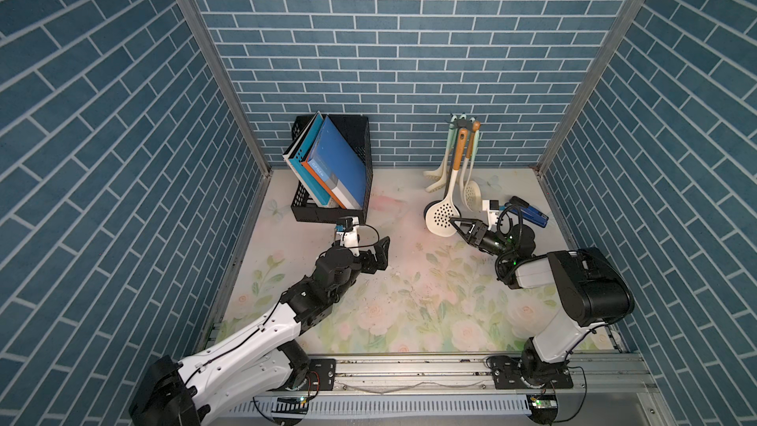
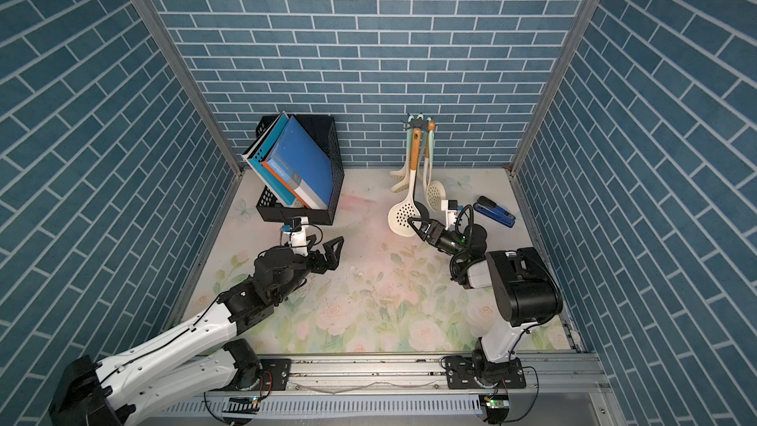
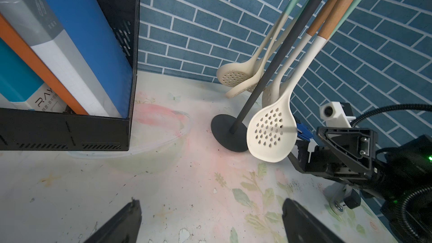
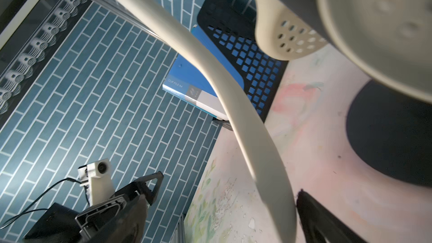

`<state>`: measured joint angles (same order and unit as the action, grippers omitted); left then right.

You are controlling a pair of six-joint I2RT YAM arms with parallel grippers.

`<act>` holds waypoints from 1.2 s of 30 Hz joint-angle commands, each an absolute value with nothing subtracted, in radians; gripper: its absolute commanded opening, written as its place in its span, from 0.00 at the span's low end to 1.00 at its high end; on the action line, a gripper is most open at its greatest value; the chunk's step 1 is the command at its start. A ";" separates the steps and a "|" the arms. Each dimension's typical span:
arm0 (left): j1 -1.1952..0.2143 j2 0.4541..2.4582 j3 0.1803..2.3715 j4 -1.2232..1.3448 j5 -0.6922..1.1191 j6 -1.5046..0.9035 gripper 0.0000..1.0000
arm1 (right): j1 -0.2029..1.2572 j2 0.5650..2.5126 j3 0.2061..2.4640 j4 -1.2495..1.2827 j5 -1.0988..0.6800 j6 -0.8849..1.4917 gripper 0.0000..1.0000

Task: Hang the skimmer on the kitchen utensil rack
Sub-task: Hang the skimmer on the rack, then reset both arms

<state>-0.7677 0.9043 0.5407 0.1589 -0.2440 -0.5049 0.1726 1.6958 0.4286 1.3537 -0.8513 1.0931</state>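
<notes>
The right gripper (image 1: 458,228) has its jaws spread, and nothing is pinched between them. Their tips sit at the rim of the skimmer (image 1: 441,217), a cream perforated spoon with a wooden handle. In both top views tips and rim overlap, so it cannot be told whether they touch.

The skimmer hangs from the kitchen utensil rack (image 1: 462,120), a dark grey metal stand with a thin pole and a crown of hooks. Its handle top is up at the crown. Its head hangs low, directly ahead of the right jaws and in front of the rack's round base (image 3: 222,132) (whether the head touches the table is not clear).

Several other cream utensils (image 1: 440,165), some with mint handles, hang on the same rack, beyond the skimmer from the jaws. A blue and black stapler (image 1: 530,211) lies behind the right gripper.

The left gripper (image 3: 210,206) also has its jaws wide apart and empty, above the floral tabletop (image 1: 409,301). It is well apart from the rack. A black mesh file box (image 1: 327,215) holding blue folders stands ahead of those jaws and to one side.
</notes>
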 commanded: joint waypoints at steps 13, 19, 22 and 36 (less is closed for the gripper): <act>-0.468 0.969 0.417 0.266 -0.418 -0.523 1.00 | 0.079 1.029 0.301 0.475 -0.504 0.479 0.99; -0.398 1.067 0.428 0.373 -0.545 -0.480 1.00 | 0.066 0.863 0.346 0.266 -0.221 0.355 0.99; -0.355 1.154 0.439 0.475 -0.555 -0.360 1.00 | 0.064 0.856 0.349 0.257 -0.066 0.356 0.99; -0.040 1.453 0.466 0.746 -0.254 -0.120 1.00 | 0.034 0.997 0.292 0.551 0.132 0.307 0.99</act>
<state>-0.0505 1.4048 0.4671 0.6609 -0.3157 -0.2150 0.0467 0.9592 0.2966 0.4248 0.0784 0.3573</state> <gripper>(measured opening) 0.997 0.994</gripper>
